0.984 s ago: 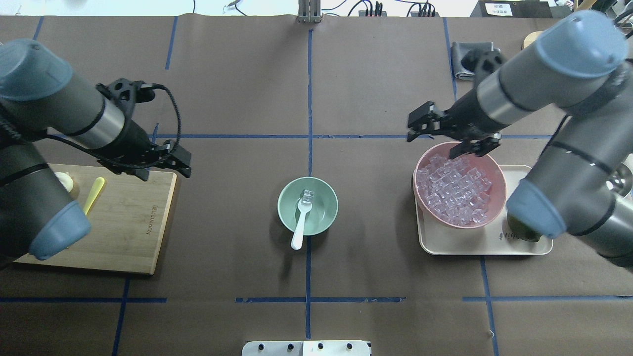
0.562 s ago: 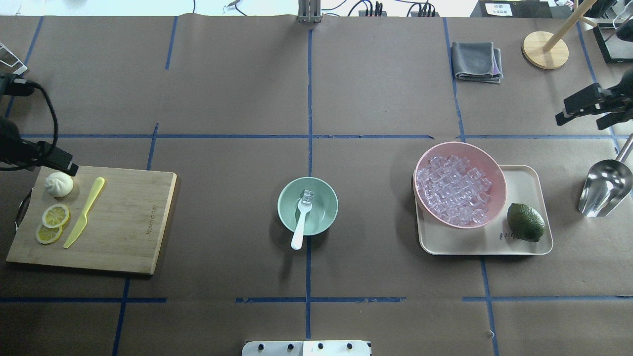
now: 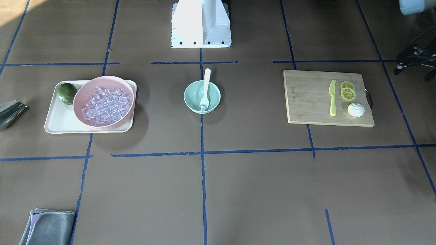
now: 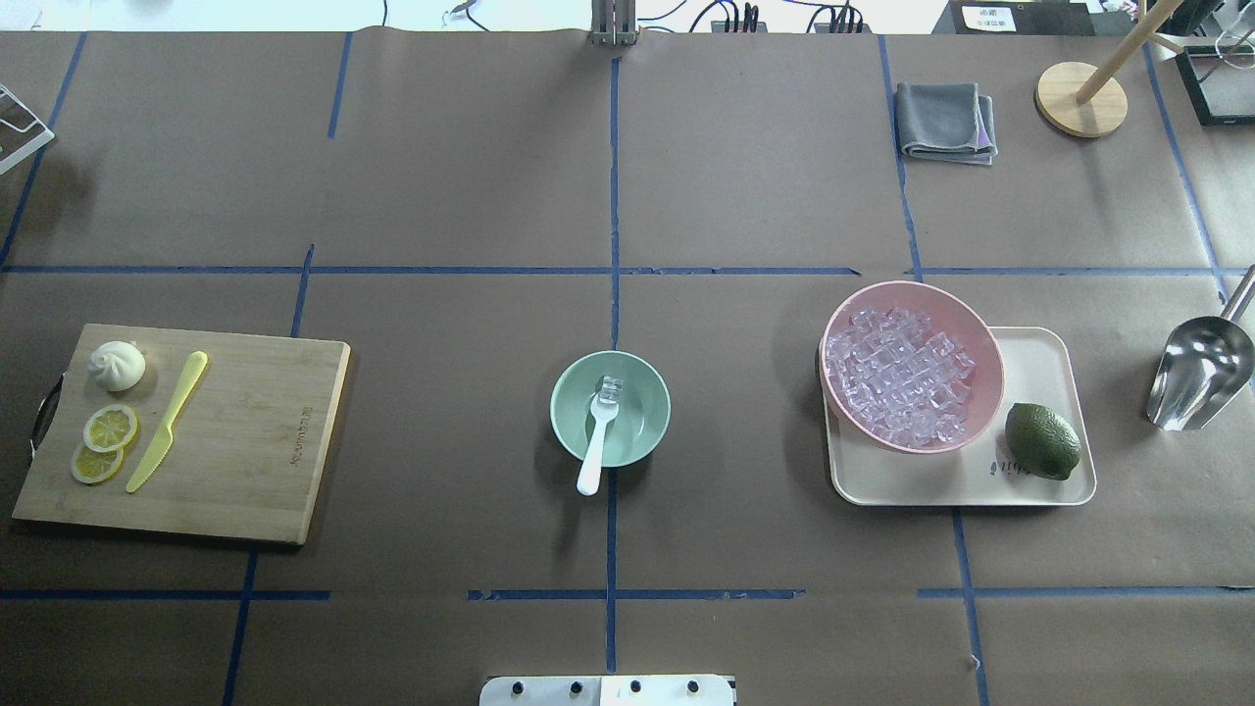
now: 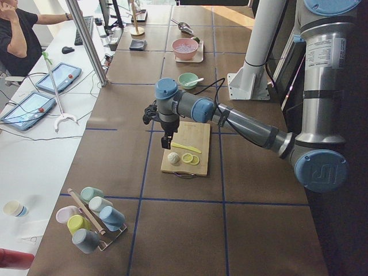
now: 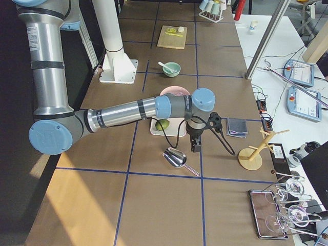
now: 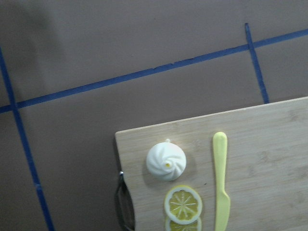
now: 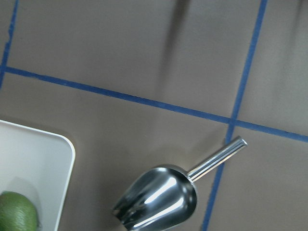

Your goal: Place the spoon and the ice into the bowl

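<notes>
The mint-green bowl [image 4: 652,412] stands at the table's middle and also shows in the front view [image 3: 192,97]. The white spoon [image 4: 592,456] leans in it, scoop down and handle over the near rim. One clear ice cube [image 4: 609,387] lies in the bowl by the scoop. Both arms are out of the overhead view. My left gripper [image 5: 167,141] hangs over the cutting board's outer end. My right gripper [image 6: 195,146] hangs over the metal scoop. The left one is open; I cannot tell whether the right one is open or shut. Neither wrist view shows fingers.
A pink bowl [image 4: 985,343] full of ice cubes and a green avocado [image 4: 1042,441] sit on a cream tray [image 4: 1039,363]. A metal scoop [image 4: 1196,373] lies right of it. A cutting board [image 4: 255,431] holds a yellow-green knife [image 4: 169,420], a bun [image 4: 117,365] and lemon slices [image 4: 110,428].
Both arms have drawn back out of the overhead view, the left to the left and the right to the right. The bowl, spoon and ice cube have not moved.
</notes>
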Controlling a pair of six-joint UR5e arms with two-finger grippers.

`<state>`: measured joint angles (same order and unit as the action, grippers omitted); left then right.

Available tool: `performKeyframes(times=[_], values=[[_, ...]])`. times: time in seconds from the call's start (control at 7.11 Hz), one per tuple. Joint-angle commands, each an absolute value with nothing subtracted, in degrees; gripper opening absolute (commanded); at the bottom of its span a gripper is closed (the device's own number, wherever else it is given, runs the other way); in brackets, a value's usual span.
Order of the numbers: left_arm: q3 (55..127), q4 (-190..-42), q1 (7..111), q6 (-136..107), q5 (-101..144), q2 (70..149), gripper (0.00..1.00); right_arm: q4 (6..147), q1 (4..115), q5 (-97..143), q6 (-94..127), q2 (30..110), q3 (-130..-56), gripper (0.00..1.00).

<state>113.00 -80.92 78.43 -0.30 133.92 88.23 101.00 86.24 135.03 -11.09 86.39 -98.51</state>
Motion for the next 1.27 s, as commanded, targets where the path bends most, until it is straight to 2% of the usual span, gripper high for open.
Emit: performKeyframes(times=[0.0,0.56,1.12], values=[[109.61,-78.84,82.61,5.36,134.73,88.59,1.00,100.90,88.07,134.12,-18.63,87.53,-93.52,1.00],[107.58,-79.10,82.44,-1.41,135.35,87.98,1.00,100.81,87.98,134.21,-15.57,87.63,-94.39,1.00],[108.99,-79.36,82.36,-1.58,135.44,86.57,1.00,100.72,87.98,134.12,-16.17,87.80,-93.70,1.00]])
